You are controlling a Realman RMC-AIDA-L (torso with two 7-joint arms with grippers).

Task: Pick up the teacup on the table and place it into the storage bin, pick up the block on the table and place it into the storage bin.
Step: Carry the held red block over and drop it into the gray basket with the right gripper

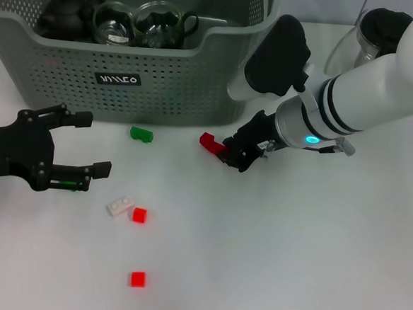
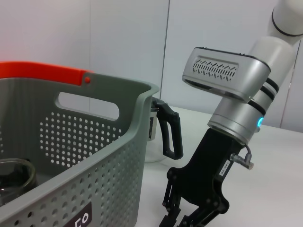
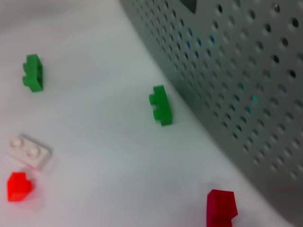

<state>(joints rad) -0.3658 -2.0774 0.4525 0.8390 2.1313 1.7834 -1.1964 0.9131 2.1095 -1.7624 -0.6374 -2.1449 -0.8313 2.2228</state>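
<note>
The grey-green storage bin [image 1: 127,78] stands at the back left and holds two glass teacups [image 1: 113,24] beside a dark teapot [image 1: 64,14]. A dark red block [image 1: 209,141] lies on the table just in front of the bin's right corner. My right gripper [image 1: 229,152] reaches down to it and is shut on its right end. The same block [image 3: 221,208] shows close up in the right wrist view, next to the bin wall [image 3: 236,71]. My left gripper [image 1: 76,144] hovers open at the left, holding nothing. The left wrist view shows the right gripper [image 2: 187,217] beside the bin [image 2: 94,156].
More blocks lie on the table: a green one [image 1: 142,133] in front of the bin, a white one [image 1: 120,206] touching a red one [image 1: 139,215], and another red one [image 1: 137,278] nearer me. A glass pitcher [image 1: 371,32] stands at the back right.
</note>
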